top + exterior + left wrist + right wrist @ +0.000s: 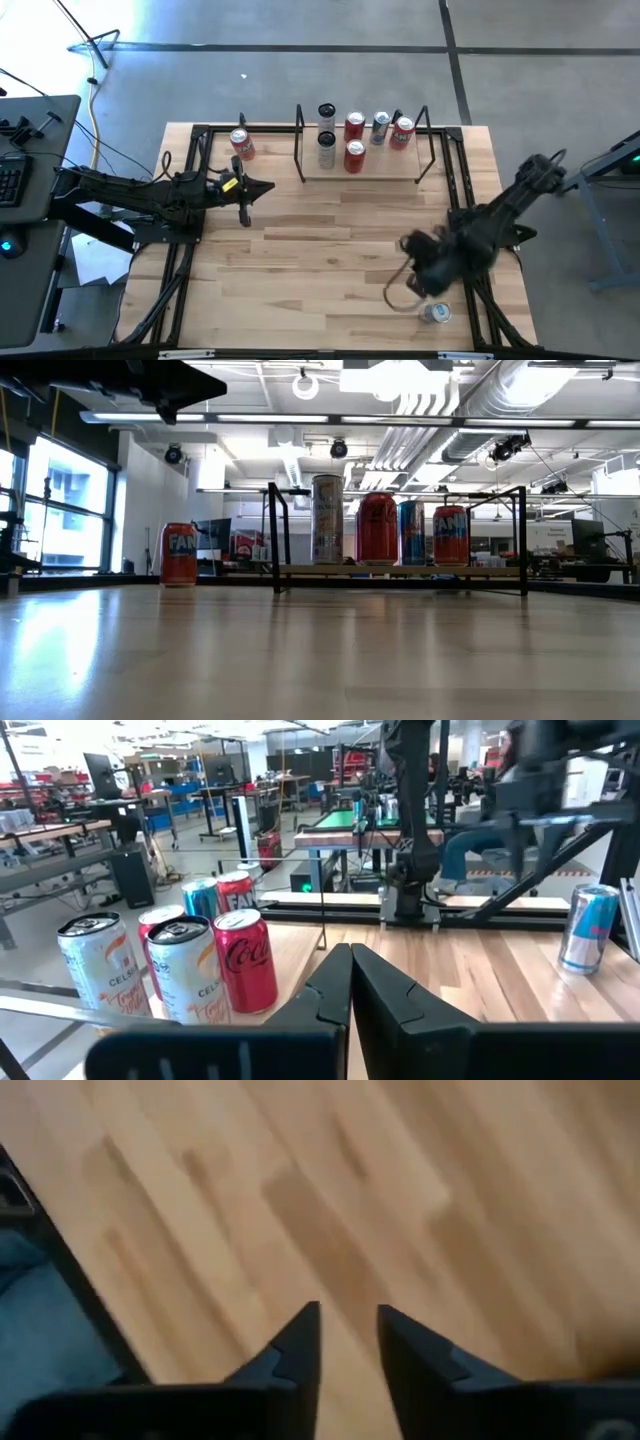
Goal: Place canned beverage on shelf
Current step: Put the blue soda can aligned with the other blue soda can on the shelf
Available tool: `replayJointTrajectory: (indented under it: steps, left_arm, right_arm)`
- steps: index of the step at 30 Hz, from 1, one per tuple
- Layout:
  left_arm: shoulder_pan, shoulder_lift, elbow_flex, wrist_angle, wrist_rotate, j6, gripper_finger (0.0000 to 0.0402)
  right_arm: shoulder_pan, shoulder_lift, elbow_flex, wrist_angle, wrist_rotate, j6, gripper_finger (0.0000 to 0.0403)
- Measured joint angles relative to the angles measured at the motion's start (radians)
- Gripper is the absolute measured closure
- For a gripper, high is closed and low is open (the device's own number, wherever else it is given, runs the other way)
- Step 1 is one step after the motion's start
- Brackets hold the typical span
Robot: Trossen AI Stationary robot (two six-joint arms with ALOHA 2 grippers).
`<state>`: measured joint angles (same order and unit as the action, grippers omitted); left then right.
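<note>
The shelf (385, 172) stands at the table's far middle, a light-wood board between black rods, with several cans upright on it; it also shows in the low view (400, 571). A red can (241, 144) stands on the table left of the shelf. A silver-blue can (435, 313) stands near the table's near right corner and also shows in the left wrist view (590, 928). My left gripper (265, 188) is shut and empty, in front of the shelf's left end. My right gripper (349, 1320) is a little open and empty over bare tabletop, just far-left of the silver-blue can.
Black frame rails (455, 190) run along the table's left and right sides. A cable loop (398, 295) hangs from the right arm beside the silver-blue can. Bare wood lies between the two arms at the table's middle (330, 250).
</note>
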<state>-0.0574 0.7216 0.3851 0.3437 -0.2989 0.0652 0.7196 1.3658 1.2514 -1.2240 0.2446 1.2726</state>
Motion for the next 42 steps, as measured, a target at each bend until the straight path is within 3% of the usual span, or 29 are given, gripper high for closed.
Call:
replayJointTrajectory:
  steps: [6,10,13,17,42]
  left_arm:
    - [-0.001,0.005,0.0,-0.009,0.0,0.0,0.0401]
    - [-0.008,0.024,0.0,-0.01,0.0,-0.001,0.0401]
    - [-0.016,0.047,0.0,-0.011,0.0,-0.008,0.0401]
    - [-0.024,0.072,0.0,-0.009,0.0,-0.008,0.0401]
    - [-0.024,0.101,-0.001,0.004,0.0,-0.009,0.0401]
  right_arm:
    - [0.137,0.178,0.204,-0.227,-0.118,0.409,0.0217]
    - [0.181,0.259,0.308,-0.257,-0.16,0.54,0.0146]
    - [0.21,0.305,0.344,-0.253,-0.199,0.593,0.0116]
    - [0.254,0.359,0.343,-0.234,-0.272,0.636,0.0108]
    - [0.285,0.383,0.237,-0.145,-0.276,0.649,0.0109]
